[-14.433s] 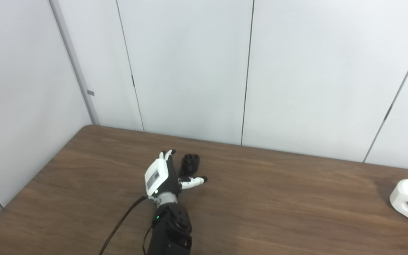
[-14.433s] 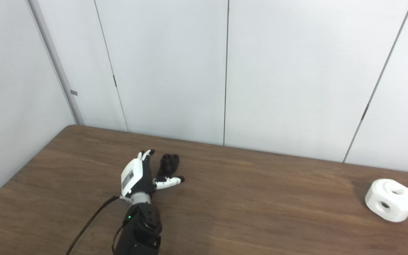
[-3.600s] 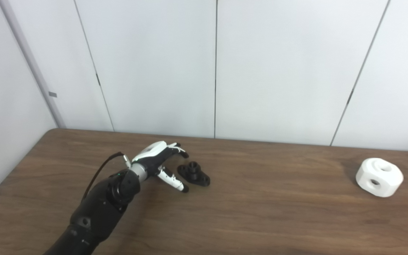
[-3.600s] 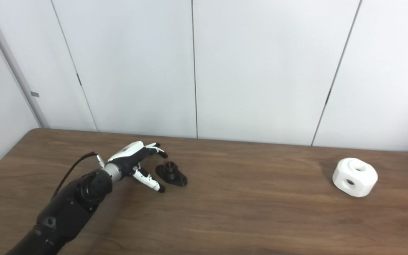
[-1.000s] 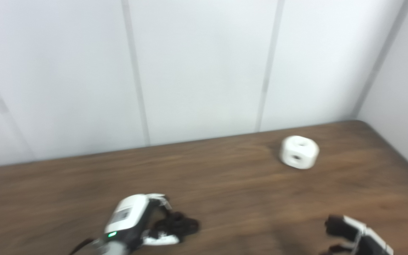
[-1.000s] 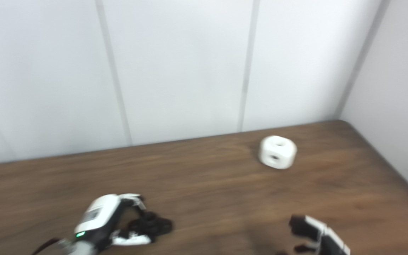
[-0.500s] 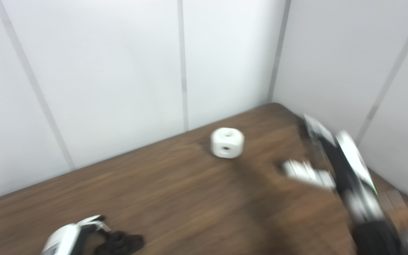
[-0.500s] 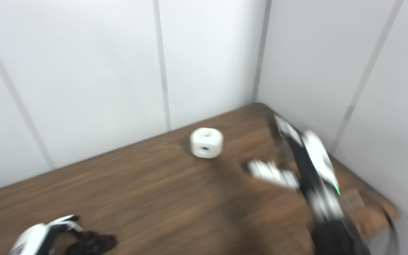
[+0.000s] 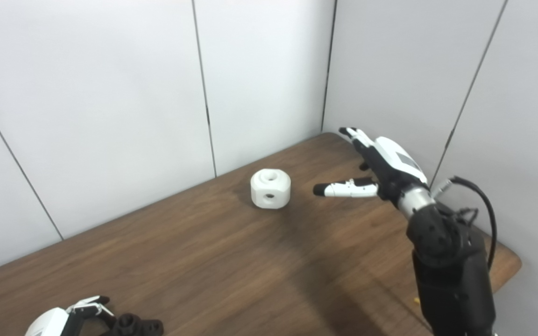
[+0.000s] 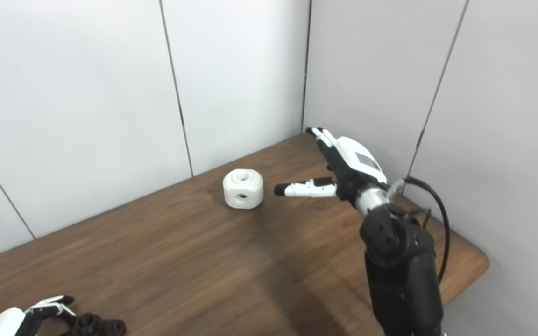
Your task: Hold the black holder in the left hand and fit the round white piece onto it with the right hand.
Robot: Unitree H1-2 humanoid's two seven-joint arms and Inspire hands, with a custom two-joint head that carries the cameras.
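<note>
We are raising the right hand [image 9: 381,163], fingers spread and empty, at 3 o'clock of the white piece [image 9: 270,188] on the table [image 9: 250,261]. Left hand [image 9: 63,319] is grasping the holder [image 9: 138,325] at 7 o'clock. A hasty sideways approach risks knocking the piece away.

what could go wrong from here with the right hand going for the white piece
The right hand is open, raised and off to the side of the round white piece; closing in sideways could push the piece along the table rather than grasp it. The left hand and black holder sit at the picture's bottom edge, so their grip is hard to check.
</note>
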